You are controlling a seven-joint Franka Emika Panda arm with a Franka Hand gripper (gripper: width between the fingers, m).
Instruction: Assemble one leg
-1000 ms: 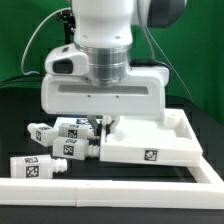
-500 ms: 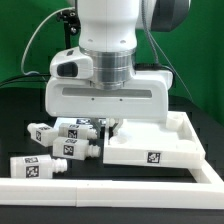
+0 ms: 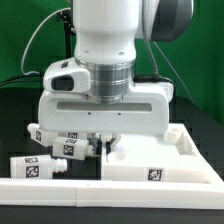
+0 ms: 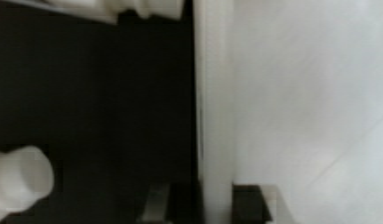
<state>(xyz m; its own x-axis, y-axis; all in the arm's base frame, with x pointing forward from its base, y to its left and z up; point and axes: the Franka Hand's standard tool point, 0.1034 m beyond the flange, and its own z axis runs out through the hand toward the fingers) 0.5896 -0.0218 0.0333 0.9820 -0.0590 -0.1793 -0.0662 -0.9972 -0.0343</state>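
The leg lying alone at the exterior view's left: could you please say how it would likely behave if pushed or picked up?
The leg looks like hard moulded plastic, so probably stiff. Lying on a flat blocky side, it should slide rather than roll when pushed. Being small, it is likely light, and its smooth white faces may be slippery.

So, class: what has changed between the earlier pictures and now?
The arm sank and came toward the camera, and the white panel slid with it toward the front rail. The fingers stayed shut on its wall. The legs in view kept their places.
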